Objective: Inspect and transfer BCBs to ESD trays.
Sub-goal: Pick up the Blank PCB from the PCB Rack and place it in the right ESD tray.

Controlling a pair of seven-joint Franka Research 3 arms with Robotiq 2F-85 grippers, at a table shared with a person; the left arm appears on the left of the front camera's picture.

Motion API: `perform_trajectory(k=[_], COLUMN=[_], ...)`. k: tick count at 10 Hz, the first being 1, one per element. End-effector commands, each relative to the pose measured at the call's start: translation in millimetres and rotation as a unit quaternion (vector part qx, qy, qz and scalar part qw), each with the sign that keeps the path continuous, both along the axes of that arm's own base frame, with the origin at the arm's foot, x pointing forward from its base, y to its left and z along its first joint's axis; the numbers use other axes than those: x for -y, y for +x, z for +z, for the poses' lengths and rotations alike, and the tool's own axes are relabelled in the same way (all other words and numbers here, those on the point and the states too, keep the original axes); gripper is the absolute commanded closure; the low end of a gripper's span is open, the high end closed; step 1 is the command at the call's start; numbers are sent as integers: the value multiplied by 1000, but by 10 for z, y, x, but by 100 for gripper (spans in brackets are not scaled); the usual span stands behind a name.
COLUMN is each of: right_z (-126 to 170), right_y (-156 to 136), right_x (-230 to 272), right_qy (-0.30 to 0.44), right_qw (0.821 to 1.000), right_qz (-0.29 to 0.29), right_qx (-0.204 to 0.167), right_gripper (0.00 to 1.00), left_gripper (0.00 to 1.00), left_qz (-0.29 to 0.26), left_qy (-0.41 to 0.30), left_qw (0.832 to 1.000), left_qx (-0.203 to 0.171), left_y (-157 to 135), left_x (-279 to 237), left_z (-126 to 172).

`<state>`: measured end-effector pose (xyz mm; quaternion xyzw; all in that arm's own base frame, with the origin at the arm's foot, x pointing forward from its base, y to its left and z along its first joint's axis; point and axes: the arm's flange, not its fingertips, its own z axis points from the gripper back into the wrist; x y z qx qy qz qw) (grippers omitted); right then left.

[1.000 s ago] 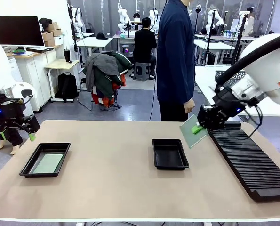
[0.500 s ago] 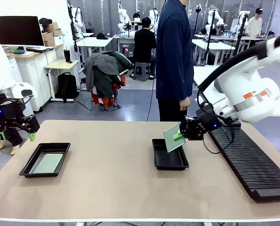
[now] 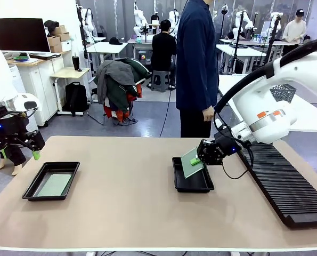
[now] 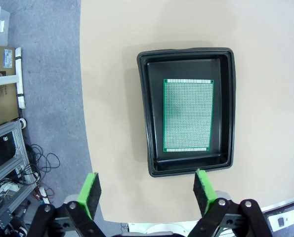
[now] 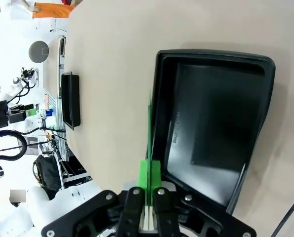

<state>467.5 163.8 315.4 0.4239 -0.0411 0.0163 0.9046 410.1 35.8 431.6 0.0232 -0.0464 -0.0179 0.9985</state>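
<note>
My right gripper is shut on a green BCB, holding it tilted just above the far left part of the middle ESD tray, whose floor is bare. In the right wrist view the BCB shows edge-on between the green pads, over the tray's rim. A second BCB lies flat in the left ESD tray. My left gripper hangs open off the table's left edge. From its wrist view I look down on that tray and board, beyond the spread fingers.
A long black slotted rack runs along the table's right side. A person in dark blue stands at the far edge, one hand hanging near my right arm. Bare tan tabletop lies between the trays.
My right arm has carried the BCB leftward and down from beside the rack to over the middle tray. The left arm has stayed still.
</note>
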Motion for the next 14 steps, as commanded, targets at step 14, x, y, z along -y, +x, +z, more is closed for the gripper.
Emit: perform_trajectory(k=[14], right_z=[-399], right_y=[171], right_x=[-78], right_qy=[-14], right_qw=[1000], right_qz=[-7], right_qx=[-26], right_gripper=[97], left_gripper=[0], left_qz=[-4], left_qy=[1], left_qw=[1000], left_qx=[-1], left_y=[-1], left_x=[-6], left_z=[-3])
